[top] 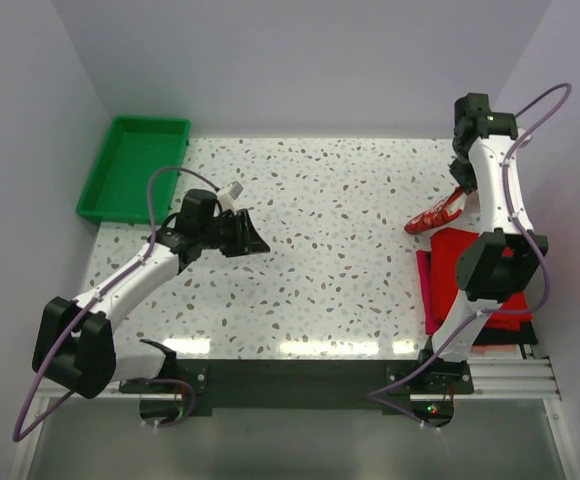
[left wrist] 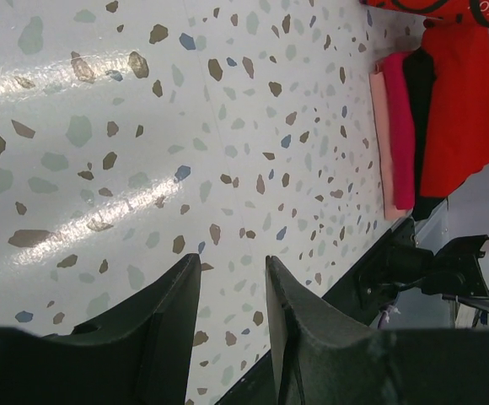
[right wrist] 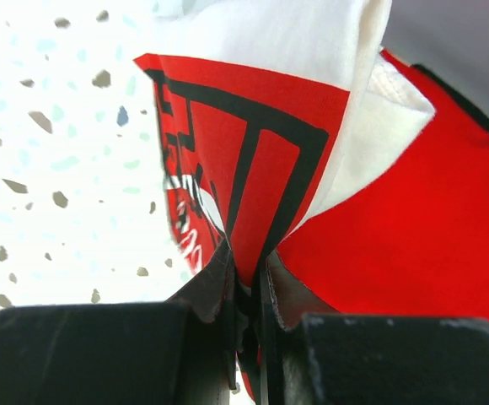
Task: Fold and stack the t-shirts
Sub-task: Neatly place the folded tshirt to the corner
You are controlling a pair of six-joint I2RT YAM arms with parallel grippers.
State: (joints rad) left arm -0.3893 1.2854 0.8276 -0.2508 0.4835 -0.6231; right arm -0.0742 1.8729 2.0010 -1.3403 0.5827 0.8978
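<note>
My right gripper [right wrist: 246, 287] is shut on a hanging fold of the off-white t-shirt [right wrist: 253, 143], with its red-and-black print between the jaws. From above, that gripper [top: 462, 198] holds the printed t-shirt [top: 433, 216] lifted at the right side of the table, just beyond a stack of red t-shirts [top: 453, 262]. The right arm covers part of the stack. The left wrist view shows the stack's bright red t-shirt [left wrist: 459, 110], a black one [left wrist: 419, 80] and a pink edge [left wrist: 399, 126]. My left gripper [top: 250, 238] hovers over bare table at the left, open and holding nothing [left wrist: 232, 278].
A green plastic tray [top: 98, 190] stands at the back left corner. The speckled tabletop [top: 340, 250] stretches between the two arms. The dark front rail with the arm bases [top: 310, 385] runs along the near edge. Walls close in on the left, back and right.
</note>
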